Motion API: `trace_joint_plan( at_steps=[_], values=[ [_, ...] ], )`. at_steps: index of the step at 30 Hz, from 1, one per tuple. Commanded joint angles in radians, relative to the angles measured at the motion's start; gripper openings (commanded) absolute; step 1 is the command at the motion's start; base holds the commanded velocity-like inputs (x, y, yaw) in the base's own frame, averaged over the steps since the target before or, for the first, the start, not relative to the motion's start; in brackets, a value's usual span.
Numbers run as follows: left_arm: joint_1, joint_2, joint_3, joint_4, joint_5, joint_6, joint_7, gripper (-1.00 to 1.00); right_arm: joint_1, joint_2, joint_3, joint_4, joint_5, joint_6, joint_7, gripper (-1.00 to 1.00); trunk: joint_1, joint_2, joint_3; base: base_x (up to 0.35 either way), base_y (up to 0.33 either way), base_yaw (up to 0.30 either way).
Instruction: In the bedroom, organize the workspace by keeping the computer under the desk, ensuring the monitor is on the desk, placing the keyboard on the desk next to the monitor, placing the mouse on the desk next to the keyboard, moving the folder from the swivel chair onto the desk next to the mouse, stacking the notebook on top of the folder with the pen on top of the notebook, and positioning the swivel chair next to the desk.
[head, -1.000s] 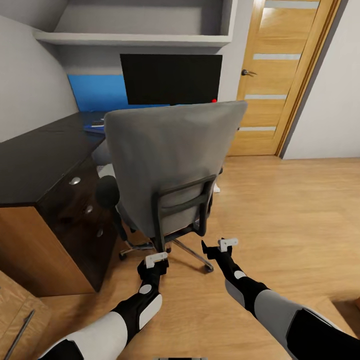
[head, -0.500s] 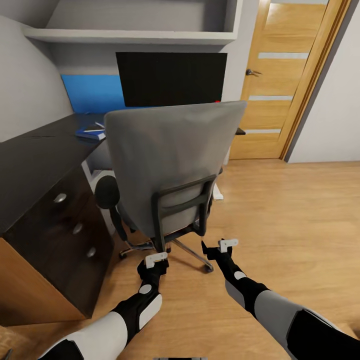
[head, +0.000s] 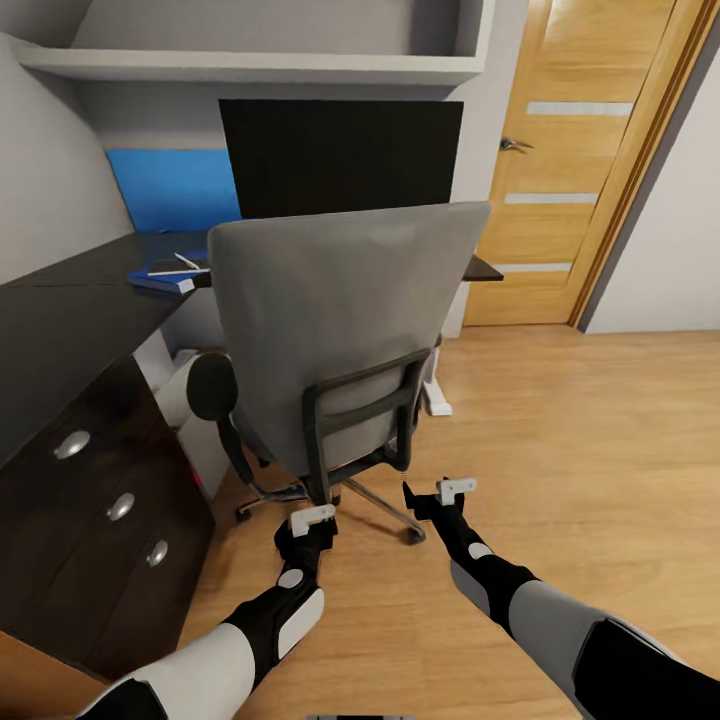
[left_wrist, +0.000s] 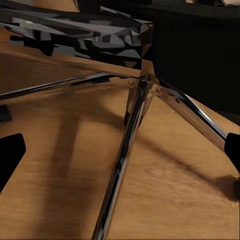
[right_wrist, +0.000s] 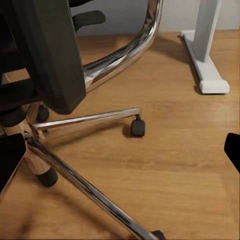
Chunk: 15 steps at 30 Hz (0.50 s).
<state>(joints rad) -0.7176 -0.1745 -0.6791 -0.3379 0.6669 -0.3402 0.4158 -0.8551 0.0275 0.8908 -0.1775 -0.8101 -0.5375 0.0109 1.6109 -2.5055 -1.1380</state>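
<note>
A glossy black counter (head: 70, 320) runs along the left, its dark unit showing three round silver knobs. One flat blue folder (head: 162, 277) lies on it. The wide black monitor (head: 340, 155) stands behind one grey upholstered swivel chair (head: 340, 330) with chrome legs. Left tool (head: 312, 519) and right tool (head: 450, 492): both are open. Since earlier, the view has moved closer.
</note>
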Motion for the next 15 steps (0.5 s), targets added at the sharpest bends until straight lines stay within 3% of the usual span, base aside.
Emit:
trace_joint_plan(
  at_steps=[1, 15],
  values=[
    [-0.002, 0.0, -0.005, 0.0, 0.001, -0.007, 0.006, 1.0, -0.001, 0.0, 0.008, 0.001, -0.011, -0.004, 0.001, 1.0, 0.0, 0.0, -0.001, 0.325, 0.0, 0.0],
    [-0.002, 0.0, -0.005, 0.002, 0.002, -0.007, 0.006, 1.0, -0.001, 0.0, 0.008, 0.001, -0.011, -0.004, 0.0, 1.0, 0.0, 0.0, -0.001, 0.326, 0.0, 0.0]
  ],
)
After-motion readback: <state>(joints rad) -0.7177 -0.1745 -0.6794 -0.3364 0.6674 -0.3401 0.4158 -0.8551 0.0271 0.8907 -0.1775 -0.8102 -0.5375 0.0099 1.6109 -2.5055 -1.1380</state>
